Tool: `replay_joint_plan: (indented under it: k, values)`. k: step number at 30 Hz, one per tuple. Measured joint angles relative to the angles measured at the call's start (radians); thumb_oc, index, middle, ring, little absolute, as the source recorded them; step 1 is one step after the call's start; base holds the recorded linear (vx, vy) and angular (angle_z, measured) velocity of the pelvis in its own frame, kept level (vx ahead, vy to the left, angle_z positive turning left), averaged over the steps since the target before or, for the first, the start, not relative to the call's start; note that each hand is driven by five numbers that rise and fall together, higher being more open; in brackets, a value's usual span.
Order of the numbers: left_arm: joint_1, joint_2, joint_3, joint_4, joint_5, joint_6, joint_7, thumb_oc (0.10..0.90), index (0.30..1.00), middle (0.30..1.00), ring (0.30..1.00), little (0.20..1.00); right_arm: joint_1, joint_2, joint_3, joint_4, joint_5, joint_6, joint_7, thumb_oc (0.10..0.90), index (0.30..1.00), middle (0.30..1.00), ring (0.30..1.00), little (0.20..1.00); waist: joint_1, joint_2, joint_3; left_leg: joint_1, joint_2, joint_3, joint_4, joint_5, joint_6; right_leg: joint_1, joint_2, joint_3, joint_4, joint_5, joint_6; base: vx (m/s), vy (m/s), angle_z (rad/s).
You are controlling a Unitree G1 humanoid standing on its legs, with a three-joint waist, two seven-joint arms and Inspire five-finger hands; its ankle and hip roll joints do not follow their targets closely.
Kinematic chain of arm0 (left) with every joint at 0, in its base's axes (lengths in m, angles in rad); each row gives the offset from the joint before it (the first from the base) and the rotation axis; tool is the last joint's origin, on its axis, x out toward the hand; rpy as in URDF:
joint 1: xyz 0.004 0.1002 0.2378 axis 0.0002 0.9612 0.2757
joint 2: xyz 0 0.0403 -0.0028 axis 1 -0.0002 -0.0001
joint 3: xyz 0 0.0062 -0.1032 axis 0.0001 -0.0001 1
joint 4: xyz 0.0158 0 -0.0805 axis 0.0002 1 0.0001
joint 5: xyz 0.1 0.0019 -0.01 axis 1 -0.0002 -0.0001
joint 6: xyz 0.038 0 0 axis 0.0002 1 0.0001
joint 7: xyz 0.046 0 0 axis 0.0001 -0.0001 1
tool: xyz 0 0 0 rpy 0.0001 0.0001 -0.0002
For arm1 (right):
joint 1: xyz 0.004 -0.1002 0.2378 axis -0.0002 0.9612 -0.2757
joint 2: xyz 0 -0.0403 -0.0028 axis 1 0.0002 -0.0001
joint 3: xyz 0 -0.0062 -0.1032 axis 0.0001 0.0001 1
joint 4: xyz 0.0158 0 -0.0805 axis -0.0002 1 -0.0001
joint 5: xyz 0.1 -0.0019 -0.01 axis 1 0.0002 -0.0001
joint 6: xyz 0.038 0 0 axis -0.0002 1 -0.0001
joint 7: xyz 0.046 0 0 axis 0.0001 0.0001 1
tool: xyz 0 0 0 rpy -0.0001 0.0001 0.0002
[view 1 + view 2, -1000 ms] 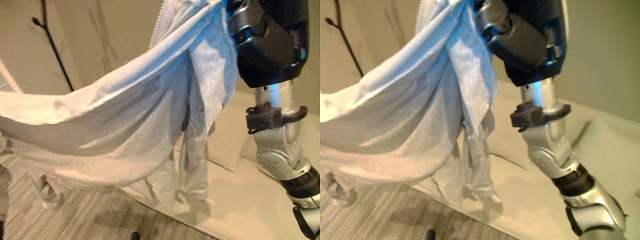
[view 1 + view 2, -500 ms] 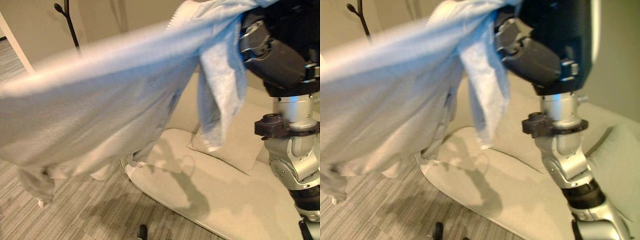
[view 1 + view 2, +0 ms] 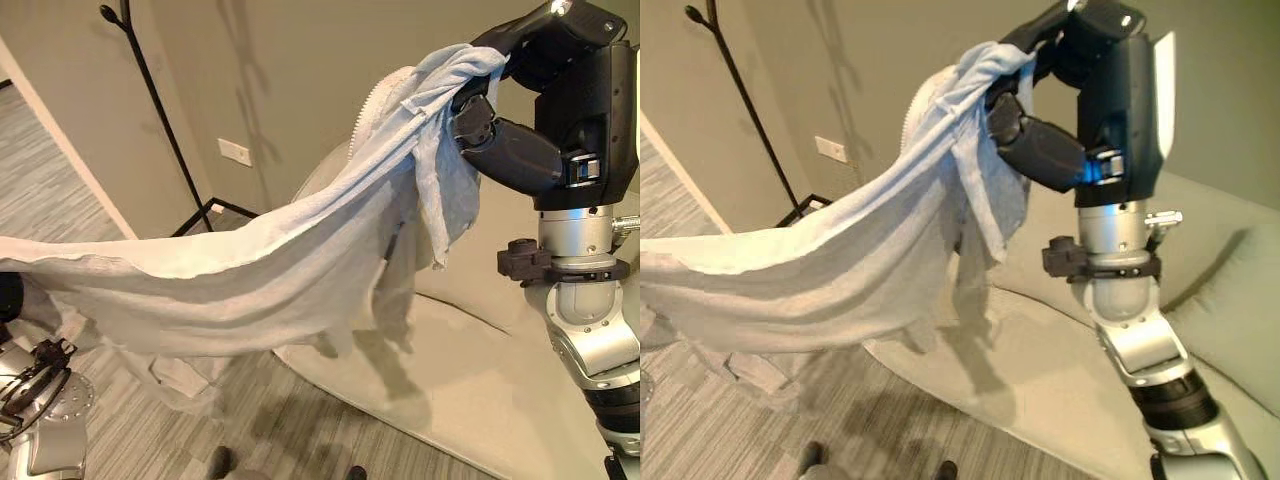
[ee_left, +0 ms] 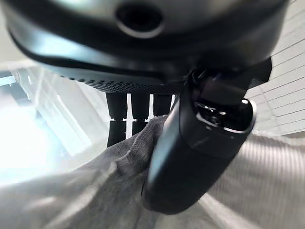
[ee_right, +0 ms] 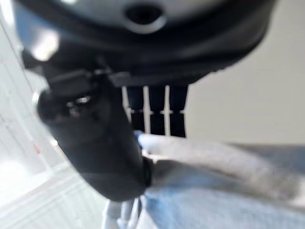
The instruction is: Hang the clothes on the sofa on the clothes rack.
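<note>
A plain beige wall (image 3: 300, 80) is filling the background, and faint, thin shadows are falling across its upper part. Low on it a small white socket plate (image 3: 235, 152) is sitting, just above the floor line. To the robot's left a white strip of trim (image 3: 60, 150) is running slantwise down the wall's edge to the floor. The floor (image 3: 130, 420) is showing grey carpet with fine, pale stripes – the stripes are running in the same direction. In the left wrist view a white surface ruled into oblong panels (image 4: 290, 95) is showing beside a patch of bright glare.
</note>
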Motion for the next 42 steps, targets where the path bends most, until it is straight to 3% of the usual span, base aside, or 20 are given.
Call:
replay_joint_plan:
  k: [2, 3, 4, 5, 8, 9, 11, 13, 14, 15, 17, 19, 20, 21, 27, 31, 33, 36, 39, 42]
  values:
    - [-0.003, -0.003, -0.016, 0.006, -0.02, -0.019, 0.0, 0.4, 0.3, 0.3, 0.3, 0.3, 0.013, 0.006, -0.012, 0.014, 0.005, -0.001, -0.028, 0.4, 0.3, 0.3, 0.3, 0.3, -0.005, 0.072, -0.003, 0.001, -0.041, -0.088, 0.038, -0.055, 0.001, -0.004, -0.104, 0.049, 0.027, 0.038, 0.139, 0.08, 0.954, -0.08]
    - [-0.044, 0.027, -0.01, 0.033, -0.024, -0.021, -0.013, 0.4, 0.3, 0.3, 0.3, 0.3, 0.131, 0.08, -0.041, -0.011, -0.007, 0.004, -0.035, 0.4, 0.3, 0.3, 0.3, 0.3, -0.01, -0.035, 0.003, -0.08, -0.217, -0.066, 0.186, -0.141, 0.039, -0.004, -0.267, 0.06, 0.053, 0.124, 0.109, 0.02, 0.998, 0.8]
    - [-0.076, 0.032, -0.038, 0.036, -0.027, -0.022, -0.026, 0.4, 0.3, 0.3, 0.3, 0.3, 0.27, 0.085, -0.131, -0.065, -0.058, 0.032, -0.031, 0.4, 0.3, 0.3, 0.3, 0.3, 0.006, -0.048, 0.001, -0.158, -0.299, -0.05, 0.359, -0.209, 0.126, -0.005, -0.334, 0.066, 0.101, 0.23, 0.042, -0.07, 0.95, 1.34]
    - [-0.079, 0.081, -0.054, 0.027, -0.029, -0.02, -0.025, 0.4, 0.3, 0.3, 0.3, 0.3, 0.389, 0.172, -0.264, -0.134, -0.142, 0.067, -0.057, 0.4, 0.3, 0.3, 0.3, 0.3, 0.057, -0.067, 0.001, -0.174, -0.421, -0.015, 0.446, -0.234, 0.234, -0.1, -0.458, 0.084, 0.232, 0.516, -0.046, -0.07, 0.989, 1.12]
    - [-0.028, 0.2, 0.061, 0.021, -0.024, 0.007, -0.021, 0.4, 0.3, 0.3, 0.3, 0.3, 0.248, 0.224, -0.126, -0.145, -0.236, 0.117, -0.094, 0.4, 0.3, 0.3, 0.3, 0.3, 0.1, -0.134, -0.005, -0.102, -0.523, 0.124, 0.386, -0.212, 0.391, -0.186, -0.507, -0.088, 0.349, 0.499, -0.042, 0.01, 0.727, -0.28]
    - [-0.03, 0.171, 0.092, 0.014, -0.02, 0.022, -0.022, 0.4, 0.3, 0.3, 0.3, 0.3, 0.241, 0.225, -0.104, -0.152, -0.276, 0.118, -0.085, 0.4, 0.3, 0.3, 0.3, 0.3, 0.107, -0.117, -0.001, -0.041, -0.53, 0.136, 0.312, -0.188, 0.426, -0.179, -0.477, -0.184, 0.45, 0.322, 0.001, 0.0, 0.286, -0.72]
    - [-0.019, 0.145, 0.115, -0.009, -0.02, 0.025, -0.003, 0.4, 0.3, 0.3, 0.3, 0.3, 0.228, 0.155, -0.103, -0.137, -0.317, 0.105, -0.089, 0.4, 0.3, 0.3, 0.3, 0.3, 0.071, -0.086, -0.018, 0.043, -0.522, 0.143, 0.14, -0.109, 0.392, -0.182, -0.255, -0.16, 0.532, 0.063, 0.112, 0.0, 0.208, -0.14]
    - [-0.014, 0.125, 0.122, -0.01, -0.02, 0.026, 0.001, 0.4, 0.3, 0.3, 0.3, 0.3, 0.181, 0.12, -0.086, -0.092, -0.326, 0.078, -0.091, 0.4, 0.3, 0.3, 0.3, 0.3, 0.07, -0.121, -0.025, 0.036, -0.507, 0.249, 0.137, -0.178, 0.134, -0.213, -0.101, -0.181, 0.507, -0.016, 0.029, 0.02, 0.161, -0.25]
    - [-0.016, 0.143, 0.114, -0.001, -0.021, 0.027, -0.001, 0.4, 0.3, 0.3, 0.3, 0.3, 0.14, 0.124, -0.08, -0.06, -0.328, 0.073, -0.089, 0.4, 0.3, 0.3, 0.3, 0.3, 0.029, -0.161, -0.024, -0.079, -0.5, 0.211, 0.407, -0.274, 0.302, -0.265, -0.11, -0.141, 0.508, -0.027, 0.032, 0.04, 0.115, -0.12]
    - [-0.016, 0.146, 0.094, -0.007, -0.019, 0.028, -0.008, 0.4, 0.3, 0.3, 0.3, 0.3, 0.116, 0.102, -0.092, -0.04, -0.33, 0.073, -0.088, 0.4, 0.3, 0.3, 0.3, 0.3, 0.018, -0.139, -0.032, -0.102, -0.428, 0.129, 0.514, -0.317, 0.321, -0.311, -0.095, -0.114, 0.534, -0.043, 0.086, 0.06, 0.1, -0.43]
    - [-0.048, 0.037, 0.043, 0.038, -0.038, 0.066, -0.004, 0.4, 0.3, 0.3, 0.3, 0.3, 0.157, 0.101, -0.051, -0.027, -0.3, 0.065, -0.067, 0.4, 0.3, 0.3, 0.3, 0.3, 0.017, -0.118, -0.024, -0.012, -0.49, 0.123, 0.322, -0.262, 0.294, -0.349, -0.064, -0.115, 0.475, -0.082, 0.115, 0.11, 0.05, -0.24]
    - [-0.074, 0.035, -0.014, 0.085, -0.043, 0.063, -0.038, 0.4, 0.3, 0.3, 0.3, 0.3, 0.15, 0.066, -0.032, -0.017, -0.258, 0.063, -0.049, 0.4, 0.3, 0.3, 0.3, 0.3, -0.016, -0.173, 0.015, -0.022, -0.575, 0.083, 0.335, -0.147, 0.028, -0.334, -0.052, -0.111, 0.334, -0.019, 0.034, 0.19, -0.04, 0.97]
    - [-0.134, 0.09, -0.12, 0.085, -0.022, 0.061, -0.07, 0.4, 0.3, 0.3, 0.3, 0.3, 0.144, 0.036, -0.094, 0.021, -0.178, 0.042, -0.045, 0.4, 0.3, 0.3, 0.3, 0.3, -0.081, -0.142, 0.026, -0.139, -0.444, 0.028, 0.46, -0.309, 0.256, -0.315, -0.108, -0.048, 0.232, 0.04, 0.055, 0.29, -0.063, 0.75]
    - [-0.118, 0.066, -0.104, 0.065, -0.019, 0.061, -0.076, 0.4, 0.3, 0.3, 0.3, 0.3, 0.149, 0.087, -0.085, 0.039, -0.149, 0.041, -0.041, 0.4, 0.3, 0.3, 0.3, 0.3, -0.033, -0.175, 0.028, -0.104, -0.49, 0.086, 0.437, -0.296, 0.279, -0.313, -0.135, -0.043, 0.243, 0.022, 0.064, 0.31, -0.051, 0.45]
    - [-0.072, 0.006, -0.035, 0.028, -0.044, 0.068, -0.091, 0.4, 0.3, 0.3, 0.3, 0.3, 0.188, 0.1, -0.122, 0.044, -0.116, 0.053, -0.025, 0.4, 0.3, 0.3, 0.3, 0.3, -0.026, -0.105, 0.005, 0.107, -0.515, 0.052, 0.059, -0.128, 0.33, -0.066, 0.063, -0.119, 0.11, -0.037, 0.002, 0.17, -0.038, 0.04]
    - [-0.078, -0.007, -0.033, 0.023, -0.051, 0.06, -0.096, 0.4, 0.3, 0.3, 0.3, 0.3, 0.195, 0.093, -0.154, 0.056, -0.147, 0.069, -0.055, 0.4, 0.3, 0.3, 0.3, 0.3, -0.041, -0.052, 0.001, 0.134, -0.532, 0.09, 0.111, -0.149, 0.292, -0.069, 0.127, -0.111, 0.042, -0.042, -0.1, 0.08, -0.062, 0.04]
    - [-0.06, -0.011, -0.037, 0.021, -0.05, 0.045, -0.114, 0.4, 0.3, 0.3, 0.3, 0.3, 0.22, 0.088, -0.155, 0.055, -0.173, 0.084, -0.072, 0.4, 0.3, 0.3, 0.3, 0.3, -0.035, -0.107, -0.018, 0.028, -0.6, 0.182, 0.413, -0.176, 0.23, -0.046, 0.109, -0.058, -0.034, 0.051, -0.222, -0.01, -0.024, -0.08]
    - [0.002, -0.05, -0.062, 0.014, -0.048, 0.004, -0.112, 0.4, 0.3, 0.3, 0.3, 0.3, 0.228, 0.063, -0.171, 0.081, -0.222, 0.09, -0.122, 0.4, 0.3, 0.3, 0.3, 0.3, -0.013, -0.053, -0.044, -0.157, -0.524, 0.181, 0.776, -0.226, 0.19, 0.007, 0.12, 0.014, -0.077, 0.046, -0.201, 0.03, 0.03, -0.36]
    - [-0.005, -0.056, -0.083, 0.0, -0.049, 0.003, -0.127, 0.4, 0.3, 0.3, 0.3, 0.3, 0.227, 0.073, -0.179, 0.084, -0.246, 0.103, -0.154, 0.4, 0.3, 0.3, 0.3, 0.3, -0.021, -0.066, -0.042, -0.182, -0.369, 0.166, 0.537, -0.248, 0.189, 0.025, 0.12, 0.053, -0.099, 0.048, -0.177, 0.06, 0.119, -0.35]
    - [-0.005, -0.06, -0.153, -0.018, -0.049, -0.002, -0.155, 0.4, 0.3, 0.3, 0.3, 0.3, 0.21, 0.113, -0.173, 0.087, -0.266, 0.111, -0.181, 0.4, 0.3, 0.3, 0.3, 0.3, -0.02, -0.066, -0.042, -0.164, -0.386, 0.065, 0.131, -0.19, 0.16, 0.034, 0.095, 0.11, -0.142, 0.07, -0.11, 0.16, 0.162, -0.53]
